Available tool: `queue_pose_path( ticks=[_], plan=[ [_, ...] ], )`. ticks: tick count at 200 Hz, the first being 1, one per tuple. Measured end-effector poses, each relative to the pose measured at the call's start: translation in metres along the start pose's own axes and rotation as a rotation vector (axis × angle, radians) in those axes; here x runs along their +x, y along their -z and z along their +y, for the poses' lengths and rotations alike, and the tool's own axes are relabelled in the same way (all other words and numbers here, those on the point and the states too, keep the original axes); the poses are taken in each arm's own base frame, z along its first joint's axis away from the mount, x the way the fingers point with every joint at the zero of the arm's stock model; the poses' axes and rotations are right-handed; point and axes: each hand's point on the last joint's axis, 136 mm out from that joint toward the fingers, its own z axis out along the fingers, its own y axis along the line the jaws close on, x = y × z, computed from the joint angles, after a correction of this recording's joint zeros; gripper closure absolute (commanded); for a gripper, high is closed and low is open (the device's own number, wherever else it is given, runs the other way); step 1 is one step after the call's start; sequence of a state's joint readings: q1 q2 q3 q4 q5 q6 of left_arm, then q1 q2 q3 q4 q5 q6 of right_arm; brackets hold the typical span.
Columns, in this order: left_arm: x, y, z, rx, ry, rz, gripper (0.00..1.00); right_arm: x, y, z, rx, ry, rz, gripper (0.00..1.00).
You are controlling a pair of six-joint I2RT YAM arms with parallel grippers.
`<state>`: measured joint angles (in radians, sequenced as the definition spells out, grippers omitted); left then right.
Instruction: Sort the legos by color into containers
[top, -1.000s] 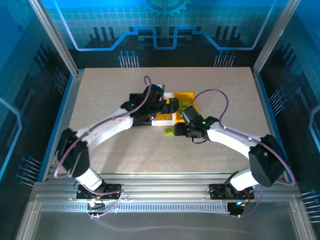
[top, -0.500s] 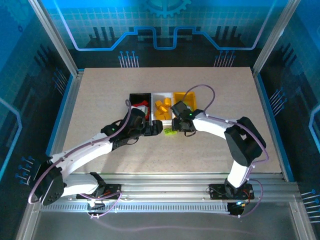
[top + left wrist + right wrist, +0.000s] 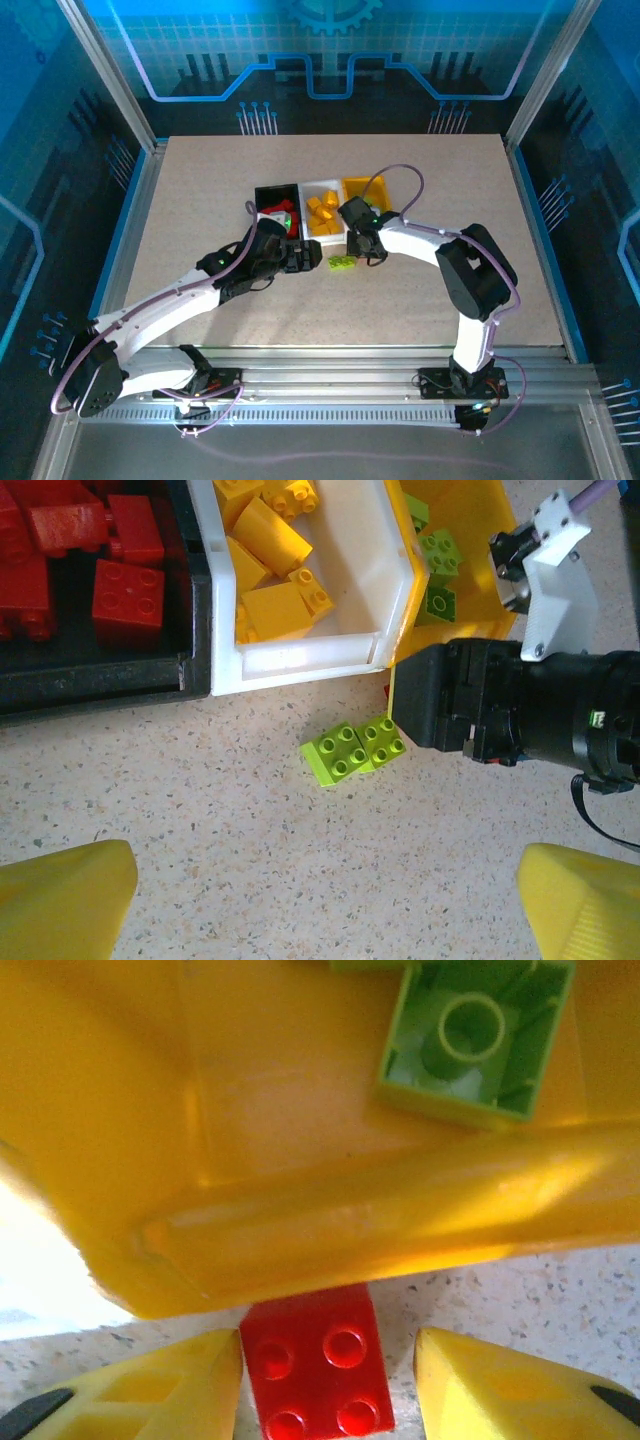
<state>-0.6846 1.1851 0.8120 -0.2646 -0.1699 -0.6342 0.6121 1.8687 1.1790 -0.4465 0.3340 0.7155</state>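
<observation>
From the top external view, the three bins are sitting in a row around the middle of the table (image 3: 200,180), touching side by side: the black bin (image 3: 268,191) on the left, the white bin (image 3: 309,186) in the middle, and the yellow bin (image 3: 381,187) on the right. A lime green piece (image 3: 342,263) is lying on the surface just in front of the white bin. The left gripper (image 3: 305,258) is hovering just left of that piece. The right gripper (image 3: 365,245) is reaching down at the near edge of the yellow bin.

In the left wrist view, red bricks (image 3: 125,595) are lying in the black bin and yellow-orange bricks (image 3: 265,550) in the white one. Green bricks (image 3: 440,555) are showing in the yellow bin. Two lime green bricks (image 3: 355,750) are resting pressed together on the table, just off the white bin's near corner, with the right gripper's black body right beside them. The left gripper's (image 3: 320,905) fingers are spread wide apart, holding nothing.

In the right wrist view, a red brick (image 3: 320,1380) is lying studs up on the table against the yellow bin's outer wall. The right gripper (image 3: 328,1345) is straddling it, closing: one finger (image 3: 150,1390) is meeting the brick's side, the other (image 3: 510,1385) is standing a little apart. An upturned green brick (image 3: 470,1040) is lying inside the bin.
</observation>
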Motion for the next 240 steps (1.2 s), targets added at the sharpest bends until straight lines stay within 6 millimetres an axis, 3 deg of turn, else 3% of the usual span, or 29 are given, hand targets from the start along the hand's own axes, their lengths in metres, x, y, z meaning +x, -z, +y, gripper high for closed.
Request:
queue_pose_path(
  ticks=[70,89,110,131,172,195,240],
  plan=[
    [0.0,0.003,0.01,-0.038,0.001,-0.013,0.01,0.005,-0.003,-0.005,-0.014,-0.01,-0.021,0.67],
    [-0.004,0.01,0.019,-0.058,0.013,-0.036,0.01,0.013,0.006,-0.013,-0.01,0.013,-0.014,0.68],
    [-0.011,0.02,0.035,-0.091,0.036,-0.076,0.01,0.012,0.029,-0.013,-0.044,0.044,-0.035,0.68],
    [-0.013,0.029,0.054,-0.134,0.067,-0.111,0.01,0.004,0.061,0.013,-0.132,0.101,-0.089,0.68],
    [-0.003,0.043,0.081,-0.179,0.118,-0.14,0.01,-0.016,0.105,0.114,-0.345,0.243,-0.16,0.67],
    [-0.003,0.049,0.082,-0.178,0.128,-0.15,0.01,-0.034,0.104,0.156,-0.415,0.263,-0.17,0.66],
    [-0.001,0.051,0.084,-0.184,0.13,-0.147,0.01,-0.067,0.077,0.209,-0.458,0.259,-0.189,0.65]
  ],
)
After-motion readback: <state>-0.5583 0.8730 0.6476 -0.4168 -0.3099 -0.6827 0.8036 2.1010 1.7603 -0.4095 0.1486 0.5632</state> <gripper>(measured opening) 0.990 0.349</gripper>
